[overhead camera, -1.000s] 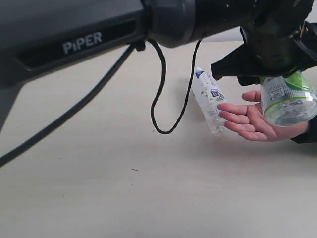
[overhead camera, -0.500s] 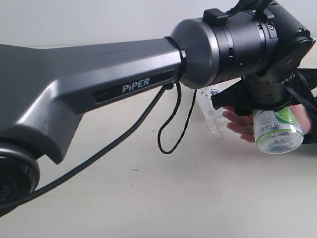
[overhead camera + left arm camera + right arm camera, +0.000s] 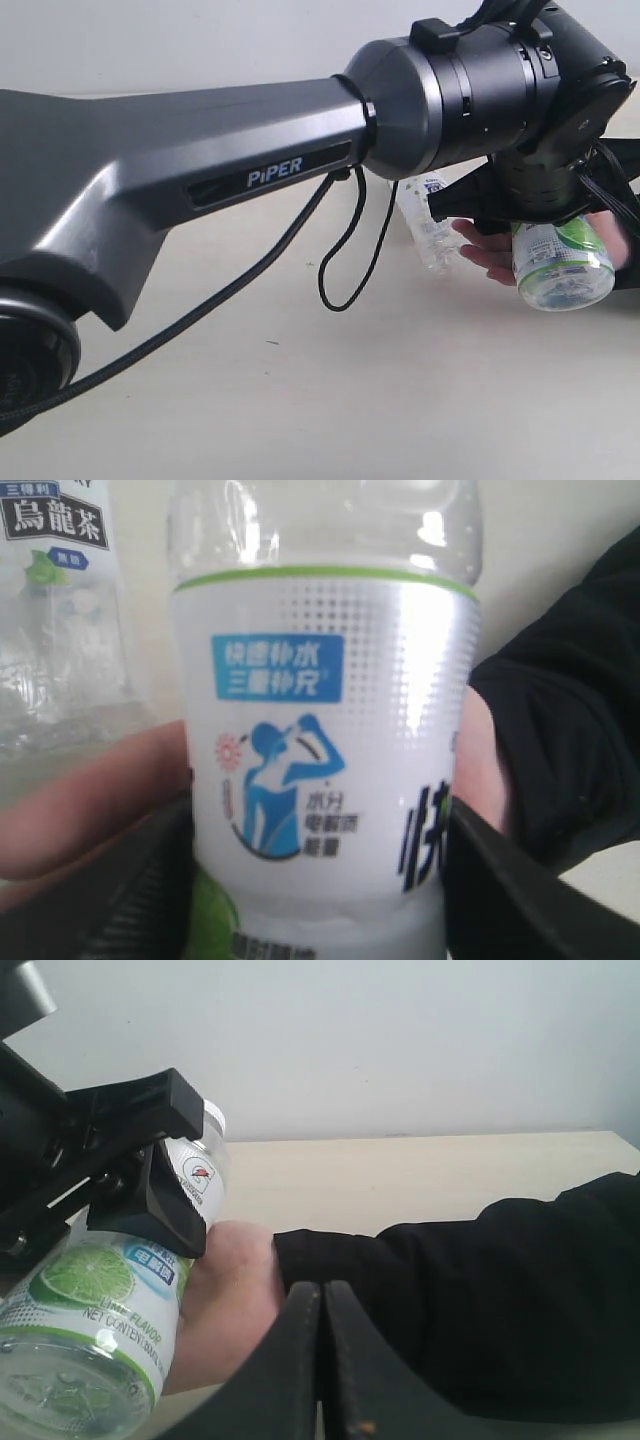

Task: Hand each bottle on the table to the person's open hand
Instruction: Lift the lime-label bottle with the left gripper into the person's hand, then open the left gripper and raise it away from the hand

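My left gripper (image 3: 548, 222) has reached across to the right and is shut on a clear bottle (image 3: 562, 265) with a white, green and blue label. Its black fingers (image 3: 120, 890) press both sides of the label (image 3: 320, 730). The person's open hand (image 3: 488, 256) lies palm up right behind and under this bottle (image 3: 90, 1300); whether they touch I cannot tell. A second clear bottle (image 3: 428, 225) with a dark-lettered label (image 3: 60, 525) is at the hand's fingertips. My right gripper (image 3: 322, 1310) is shut and empty, close to the person's black sleeve (image 3: 480, 1300).
The left arm's grey body (image 3: 200, 190) fills the upper left of the exterior view, and a black cable (image 3: 345, 270) loops below it. The pale table (image 3: 400, 390) stretches in front. A plain wall stands behind.
A second ago the held bottle hung higher above the palm; it has since come down in front of the hand with the arm. Over the last half second almost nothing moved.
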